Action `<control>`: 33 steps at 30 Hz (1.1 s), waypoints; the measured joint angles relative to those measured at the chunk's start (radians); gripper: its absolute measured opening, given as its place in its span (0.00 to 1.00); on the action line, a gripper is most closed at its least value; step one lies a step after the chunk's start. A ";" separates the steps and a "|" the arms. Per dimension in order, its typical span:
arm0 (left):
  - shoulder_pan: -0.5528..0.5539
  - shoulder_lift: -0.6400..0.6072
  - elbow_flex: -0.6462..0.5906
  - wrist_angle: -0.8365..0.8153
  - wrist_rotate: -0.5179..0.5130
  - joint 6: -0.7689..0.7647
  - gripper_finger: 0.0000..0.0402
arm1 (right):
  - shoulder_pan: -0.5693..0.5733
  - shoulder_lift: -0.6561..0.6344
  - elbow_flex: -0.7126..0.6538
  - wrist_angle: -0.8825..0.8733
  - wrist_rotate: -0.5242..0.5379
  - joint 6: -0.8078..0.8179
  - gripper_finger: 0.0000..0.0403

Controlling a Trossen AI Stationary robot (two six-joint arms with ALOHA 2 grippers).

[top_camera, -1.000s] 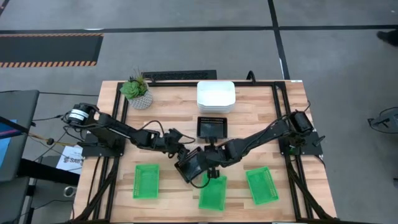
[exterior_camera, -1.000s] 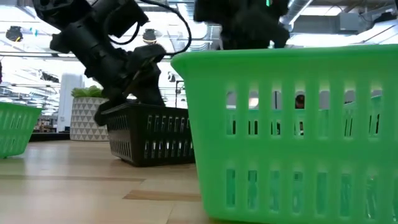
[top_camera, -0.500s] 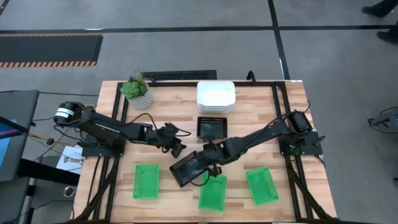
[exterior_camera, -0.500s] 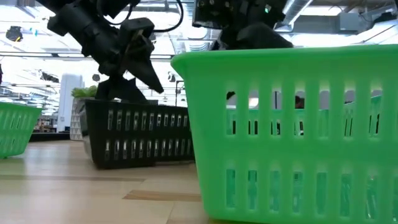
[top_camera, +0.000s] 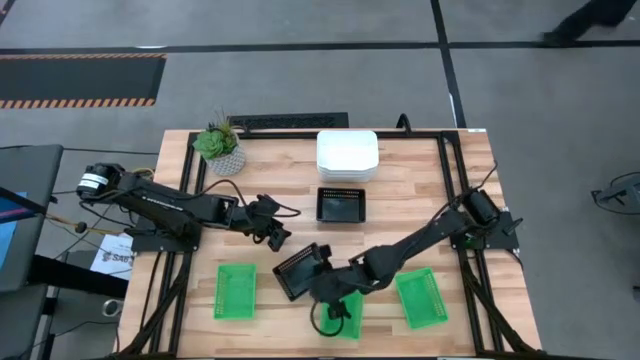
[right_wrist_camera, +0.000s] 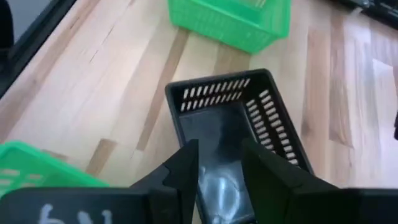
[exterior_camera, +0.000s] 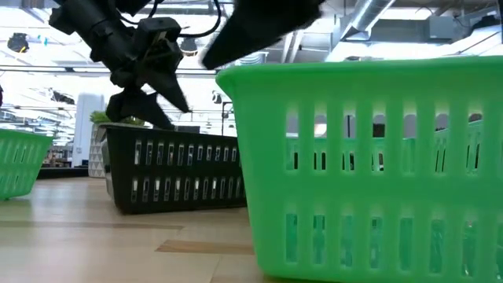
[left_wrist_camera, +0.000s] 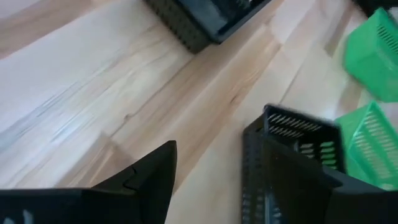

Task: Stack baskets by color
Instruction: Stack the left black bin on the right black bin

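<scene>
A black mesh basket (top_camera: 300,269) stands flat on its bottom near the table's middle, also seen as the black basket (exterior_camera: 177,174) in the low view. My right gripper (top_camera: 322,281) hovers open over that basket's right end (right_wrist_camera: 214,134) and, in the low view, above its rim. My left gripper (top_camera: 276,233) is open and empty, up and to the left of the basket. A second black basket (top_camera: 342,205) sits farther back. A stack of white baskets (top_camera: 347,155) sits at the far edge. Three green baskets (top_camera: 236,292), (top_camera: 340,312), (top_camera: 420,297) line the near edge.
A potted plant (top_camera: 220,146) stands at the far left corner. A black frame (top_camera: 447,180) runs along the table's sides and far edge. Bare wood lies between the left gripper and the far black basket. The middle green basket (exterior_camera: 369,165) fills the low view's right.
The black basket stood flat with my left gripper at its rim; it has turned and slid a little on the table. My left gripper has risen and drawn back toward the table's left edge. My right gripper has swung toward the near edge, over the basket's right end.
</scene>
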 joint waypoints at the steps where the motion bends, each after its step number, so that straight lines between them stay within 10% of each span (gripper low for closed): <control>1: -0.002 -0.007 0.000 -0.019 0.000 0.000 0.56 | 0.000 0.017 0.006 0.017 -0.004 0.000 0.35; 33: 0.003 -0.020 0.000 -0.084 0.003 0.011 0.56 | -0.053 0.120 0.108 -0.292 -0.119 -0.132 0.35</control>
